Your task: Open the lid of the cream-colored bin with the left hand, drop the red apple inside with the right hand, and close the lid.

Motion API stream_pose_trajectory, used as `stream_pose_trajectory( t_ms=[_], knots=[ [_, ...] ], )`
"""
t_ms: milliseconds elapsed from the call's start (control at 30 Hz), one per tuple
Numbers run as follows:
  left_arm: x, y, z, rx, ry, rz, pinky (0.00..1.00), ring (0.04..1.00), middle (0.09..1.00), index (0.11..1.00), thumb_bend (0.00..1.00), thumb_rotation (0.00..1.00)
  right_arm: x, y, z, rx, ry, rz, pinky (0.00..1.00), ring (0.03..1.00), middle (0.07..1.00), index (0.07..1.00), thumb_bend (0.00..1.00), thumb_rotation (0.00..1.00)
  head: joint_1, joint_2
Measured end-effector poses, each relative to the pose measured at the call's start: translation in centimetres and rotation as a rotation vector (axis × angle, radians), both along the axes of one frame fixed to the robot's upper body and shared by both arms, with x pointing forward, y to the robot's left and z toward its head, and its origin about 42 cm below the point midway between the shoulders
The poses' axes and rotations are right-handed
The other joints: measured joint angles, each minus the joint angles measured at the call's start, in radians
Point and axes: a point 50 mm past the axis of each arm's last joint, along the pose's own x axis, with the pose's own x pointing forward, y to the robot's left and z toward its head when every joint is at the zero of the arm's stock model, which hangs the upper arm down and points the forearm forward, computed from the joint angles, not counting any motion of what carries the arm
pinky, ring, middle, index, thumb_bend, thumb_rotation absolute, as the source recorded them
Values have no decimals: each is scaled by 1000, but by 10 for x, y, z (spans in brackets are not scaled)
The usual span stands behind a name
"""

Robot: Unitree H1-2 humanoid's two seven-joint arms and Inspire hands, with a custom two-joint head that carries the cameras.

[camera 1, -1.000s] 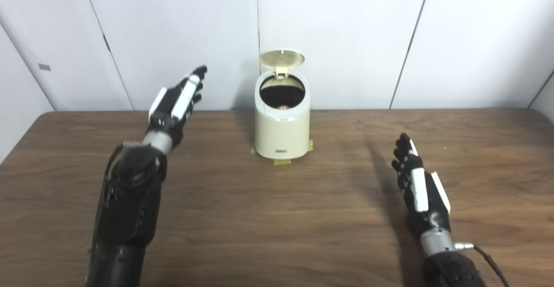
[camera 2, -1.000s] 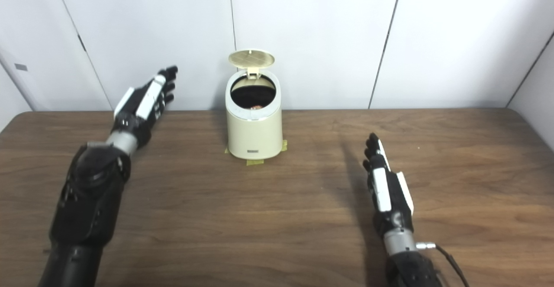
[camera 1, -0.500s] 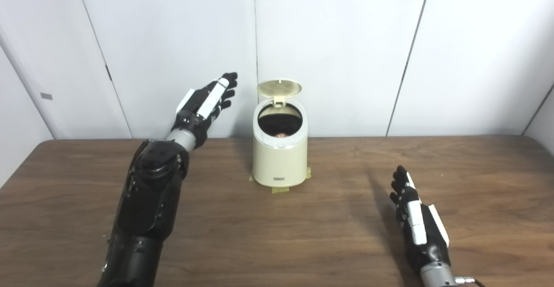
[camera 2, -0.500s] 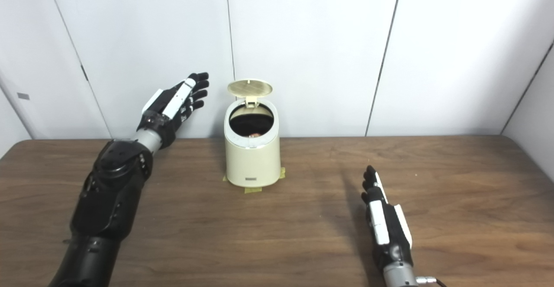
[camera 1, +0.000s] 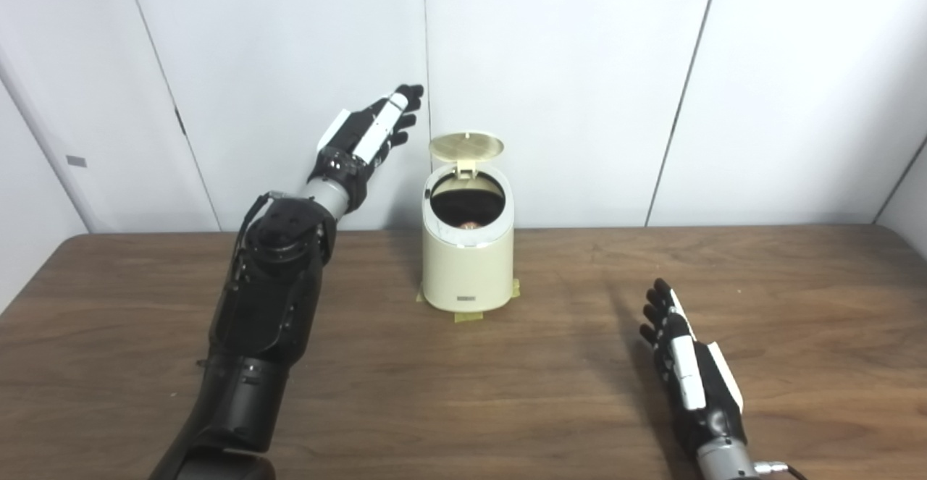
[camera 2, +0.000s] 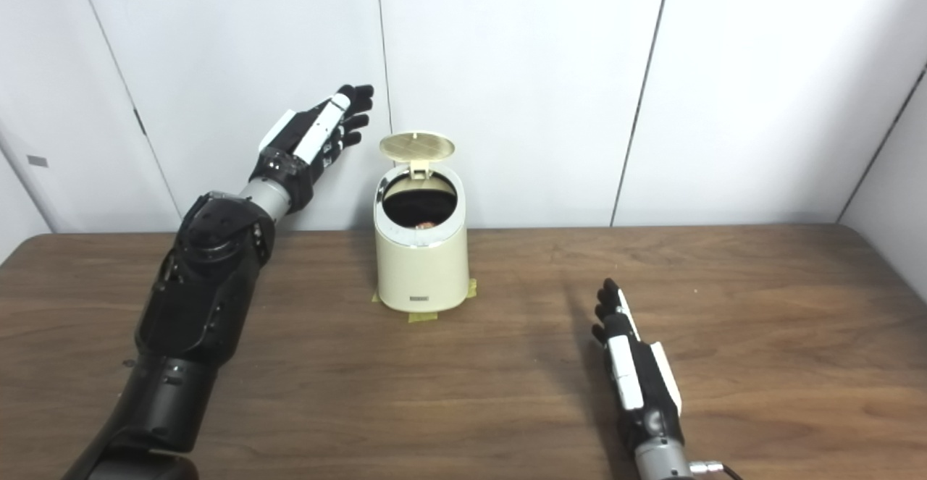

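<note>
Toward the back of the table (camera 1: 145,335): cream bin (camera 1: 468,263), upright, taped at its foot. Lid (camera 1: 466,146) stands raised on its rear hinge; something reddish, likely the apple (camera 1: 470,224), lies low inside. My left hand (camera 1: 366,136) hovers high, left of the lid, fingers spread, holding nothing. My right hand (camera 2: 634,379) lies low near the table, fingers straight, empty. Lid judged light, stiff plastic: press its top edge down gently; bin seems light, tape helps.

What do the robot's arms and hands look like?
Both arms are chunky glossy black shells ending in silver metal wrist cuffs. The left hand and right hand are black with white plates along the back and fingers. A thin black cable plugs in at the right wrist.
</note>
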Motion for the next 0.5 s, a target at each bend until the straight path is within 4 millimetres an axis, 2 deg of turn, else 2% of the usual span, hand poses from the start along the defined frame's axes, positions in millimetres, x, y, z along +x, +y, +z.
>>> stream_pose_trajectory(
  t_ms=[233,333,500],
  knots=[
    [-1,-3,2,72,-41,-23,899,904,894,862,417,823,0,1,-1,2,19,2,931,970,972,990,624,1000,0,0],
    [-2,-10,2,131,-60,-54,892,895,884,862,447,883,0,1,-1,2,19,3,931,968,972,990,623,1000,0,-2],
    [-5,-17,5,298,-119,-116,831,859,857,858,430,809,0,1,-1,2,19,3,925,963,967,990,608,1000,-2,0]
  ],
)
